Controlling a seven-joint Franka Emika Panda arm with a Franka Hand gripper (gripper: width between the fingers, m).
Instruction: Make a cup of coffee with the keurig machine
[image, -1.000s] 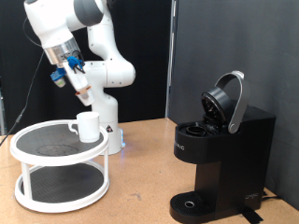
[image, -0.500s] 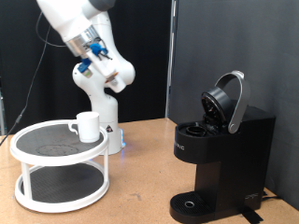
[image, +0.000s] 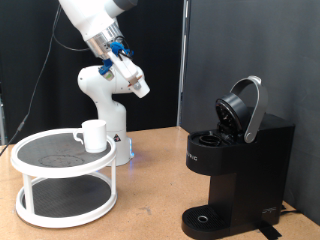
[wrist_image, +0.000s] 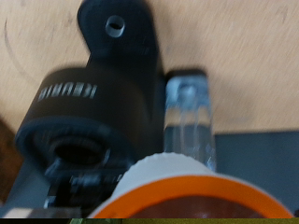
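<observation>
My gripper (image: 137, 86) is high in the air at the exterior view's upper middle, between the stand and the keurig machine (image: 238, 165). It is shut on a small white coffee pod with a brown top (wrist_image: 187, 191), which fills the near edge of the wrist view. The black machine stands at the exterior view's right with its domed lid raised and its pod chamber open. The wrist view looks down on the machine (wrist_image: 107, 103), blurred. The white cup (image: 94, 134) stands on the top shelf of a round stand, well left of and below the gripper.
The white two-tier round stand (image: 35, 210) with dark shelves sits at the exterior view's left on the wooden table (image: 150, 200). The arm's white base (image: 105, 110) is behind it. A black curtain hangs at the back. A clear water tank (wrist_image: 190, 121) shows beside the machine.
The gripper has swung from above the stand towards the exterior view's right, nearer the machine, carrying the pod. The cup and the machine have not moved.
</observation>
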